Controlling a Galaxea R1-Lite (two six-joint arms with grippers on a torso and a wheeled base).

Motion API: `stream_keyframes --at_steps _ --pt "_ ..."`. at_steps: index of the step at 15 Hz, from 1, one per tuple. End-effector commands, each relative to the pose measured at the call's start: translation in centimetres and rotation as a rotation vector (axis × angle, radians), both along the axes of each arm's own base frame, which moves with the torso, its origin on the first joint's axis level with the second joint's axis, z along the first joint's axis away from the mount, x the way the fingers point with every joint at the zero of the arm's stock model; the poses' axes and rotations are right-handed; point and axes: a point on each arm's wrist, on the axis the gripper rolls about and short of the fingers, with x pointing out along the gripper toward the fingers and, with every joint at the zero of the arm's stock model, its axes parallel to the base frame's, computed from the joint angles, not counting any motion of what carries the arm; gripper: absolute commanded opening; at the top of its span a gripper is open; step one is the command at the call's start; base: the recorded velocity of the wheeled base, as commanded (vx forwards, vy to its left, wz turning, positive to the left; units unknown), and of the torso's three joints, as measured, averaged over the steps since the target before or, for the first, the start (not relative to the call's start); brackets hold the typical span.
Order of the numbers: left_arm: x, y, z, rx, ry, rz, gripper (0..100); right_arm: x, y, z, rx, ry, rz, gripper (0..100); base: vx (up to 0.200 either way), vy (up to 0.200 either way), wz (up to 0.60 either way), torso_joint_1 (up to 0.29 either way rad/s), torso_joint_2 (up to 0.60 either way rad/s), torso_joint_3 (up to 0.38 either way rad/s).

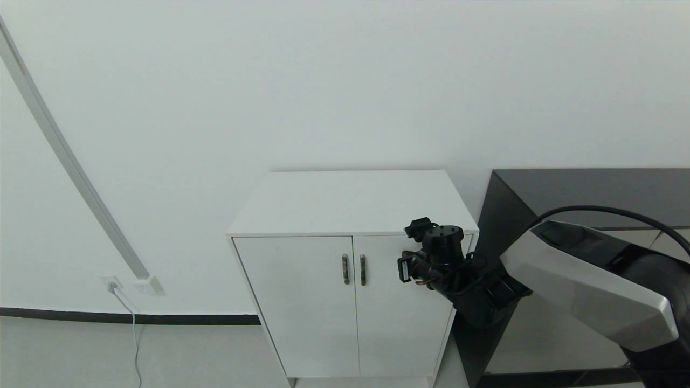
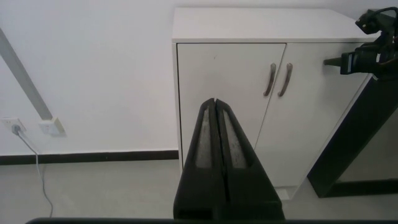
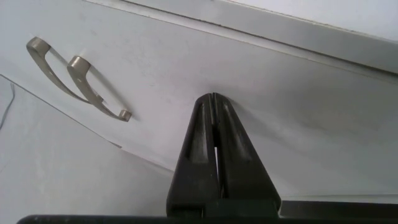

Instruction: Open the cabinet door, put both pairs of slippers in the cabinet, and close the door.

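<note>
The white cabinet (image 1: 302,302) stands against the wall with both doors shut. Its two metal handles (image 1: 353,269) sit side by side at the middle seam. My right gripper (image 1: 403,268) is shut and hangs just in front of the right door, to the right of the handles and at their height. In the right wrist view the right gripper (image 3: 213,97) has its tips close to the door panel, with the handles (image 3: 81,81) off to one side. My left gripper (image 2: 214,101) is shut and empty, held back from the cabinet (image 2: 230,81) and pointing at its left door.
A black piece of furniture (image 1: 587,194) stands right beside the cabinet. A wall socket (image 1: 110,283) with a hanging cable and a slanted cable duct (image 1: 64,156) are on the wall to the left. Bare floor (image 1: 135,355) lies in front of the cabinet's left side.
</note>
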Motion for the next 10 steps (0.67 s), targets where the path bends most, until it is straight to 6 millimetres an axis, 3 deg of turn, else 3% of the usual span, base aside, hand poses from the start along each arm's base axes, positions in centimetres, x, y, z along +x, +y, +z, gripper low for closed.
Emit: stream_keyframes --at_steps 1,10 --pt "0.01 0.00 -0.01 -0.002 0.002 0.000 0 0.02 0.03 -0.14 -0.001 0.001 0.000 0 0.000 0.000 0.00 0.000 0.00 0.000" --pt "0.01 0.00 -0.01 -0.002 0.002 0.000 0 0.30 0.12 -0.02 0.005 -0.008 -0.001 0 0.000 0.000 0.00 0.000 0.00 0.000"
